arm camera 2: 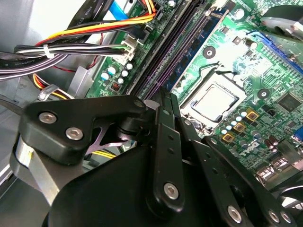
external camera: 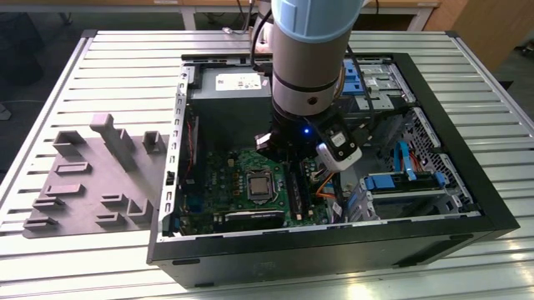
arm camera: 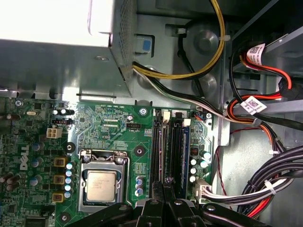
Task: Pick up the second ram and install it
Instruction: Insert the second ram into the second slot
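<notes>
Pincer (arm camera: 164, 190) is down inside the computer case (external camera: 334, 253), fingers drawn tight together, tips over the black slots (arm camera: 175, 151). The blue ram stick (arm camera: 187, 151) stands seated just beside them on the green board (arm camera: 106, 124). Can't tell whether anything is pinched.

The green motherboard (arm camera: 113, 127) carries a large white brand logo (arm camera: 22, 158) printed sideways near one edge. Fine white lettering (arm camera: 111, 112) runs beside its sockets, too small to make out. The square silver processor lid (arm camera: 101, 185) bears faint engraved lines that cannot be made out. Two white barcode tags (arm camera: 255, 51) (arm camera: 251, 104) hang on the red cables. In the exterior view, a white printed sticker (external camera: 237, 81) sits on the grey power-supply box (external camera: 227, 103), its print too small to tell.
</notes>
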You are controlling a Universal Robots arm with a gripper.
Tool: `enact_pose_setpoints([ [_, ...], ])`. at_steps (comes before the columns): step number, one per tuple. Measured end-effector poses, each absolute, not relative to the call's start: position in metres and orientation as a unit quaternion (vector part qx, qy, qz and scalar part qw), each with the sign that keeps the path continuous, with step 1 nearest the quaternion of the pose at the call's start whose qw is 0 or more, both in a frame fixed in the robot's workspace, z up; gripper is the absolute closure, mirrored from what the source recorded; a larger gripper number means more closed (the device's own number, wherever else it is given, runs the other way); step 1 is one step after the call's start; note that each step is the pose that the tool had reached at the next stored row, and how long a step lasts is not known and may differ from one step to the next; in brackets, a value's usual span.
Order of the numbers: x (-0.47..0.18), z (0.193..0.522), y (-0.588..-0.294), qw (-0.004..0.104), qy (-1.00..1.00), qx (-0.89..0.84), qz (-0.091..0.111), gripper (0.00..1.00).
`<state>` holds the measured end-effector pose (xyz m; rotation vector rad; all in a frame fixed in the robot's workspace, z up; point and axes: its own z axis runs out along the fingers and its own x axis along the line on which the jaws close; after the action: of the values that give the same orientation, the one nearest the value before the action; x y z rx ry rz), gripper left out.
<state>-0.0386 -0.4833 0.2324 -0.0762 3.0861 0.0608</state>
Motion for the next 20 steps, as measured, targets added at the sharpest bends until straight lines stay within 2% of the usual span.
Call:
enact_pose_setpoints([
  [20, -0.0399, 0.2283, -0.4824, 0.027, 0.999, -0.025, 0.02, 0.89],
])
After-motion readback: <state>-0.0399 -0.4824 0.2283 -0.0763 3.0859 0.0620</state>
